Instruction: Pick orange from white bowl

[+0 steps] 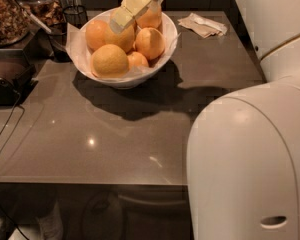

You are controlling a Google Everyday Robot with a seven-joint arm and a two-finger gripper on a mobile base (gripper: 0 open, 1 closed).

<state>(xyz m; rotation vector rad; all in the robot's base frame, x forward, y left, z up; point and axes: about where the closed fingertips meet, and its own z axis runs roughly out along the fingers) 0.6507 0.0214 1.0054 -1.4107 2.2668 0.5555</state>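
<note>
The gripper (120, 19) hangs over the far middle of the white bowl (124, 79), its tip at the orange (123, 40) lying there; it is wide open; the bowl sits far left on the table (115, 134)

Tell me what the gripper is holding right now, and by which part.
It cannot be told. The gripper hangs over the white bowl, its tip at the top of an orange, and every fruit lies in the bowl.
</note>
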